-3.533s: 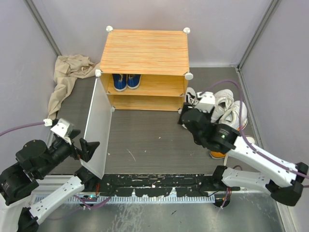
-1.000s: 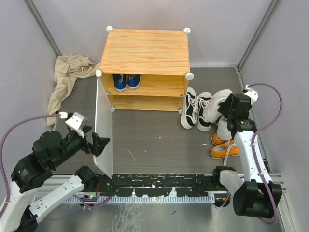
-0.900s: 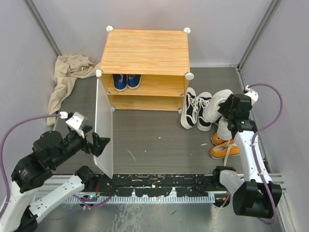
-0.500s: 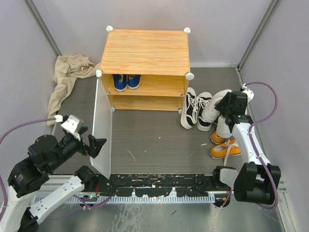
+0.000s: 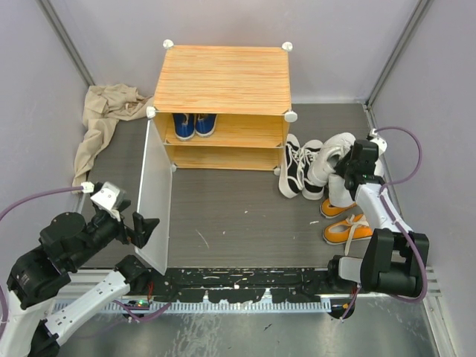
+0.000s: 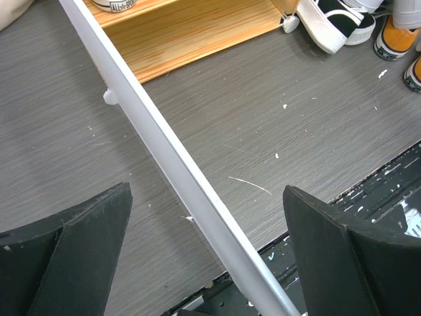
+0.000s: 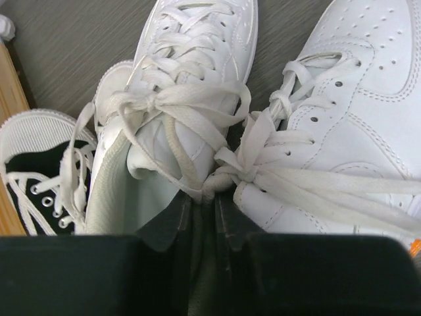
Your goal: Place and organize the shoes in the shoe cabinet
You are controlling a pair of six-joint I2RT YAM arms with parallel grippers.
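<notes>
The shoe cabinet (image 5: 223, 78) stands at the back with its pale door (image 5: 152, 197) swung open toward me. Blue shoes (image 5: 195, 125) sit on its upper shelf. To its right on the floor lie black high-tops (image 5: 297, 167), white sneakers (image 5: 325, 163) and orange sneakers (image 5: 343, 229). My right gripper (image 7: 209, 204) is shut, pinching the touching inner collars of the two white sneakers (image 7: 191, 99) together. My left gripper (image 6: 207, 257) is open, its fingers (image 6: 79, 250) wide on either side of the door's edge (image 6: 177, 171) without touching it.
A crumpled beige cloth (image 5: 104, 119) lies on the floor left of the cabinet. Grey walls close in both sides and the back. A black rail (image 5: 245, 286) runs along the near edge. The lower shelf (image 6: 197, 33) shows bare wood.
My right gripper has closed on the white sneakers and shifted slightly toward the back. My left gripper has drawn back toward me, and the door's free edge has swung a little left.
</notes>
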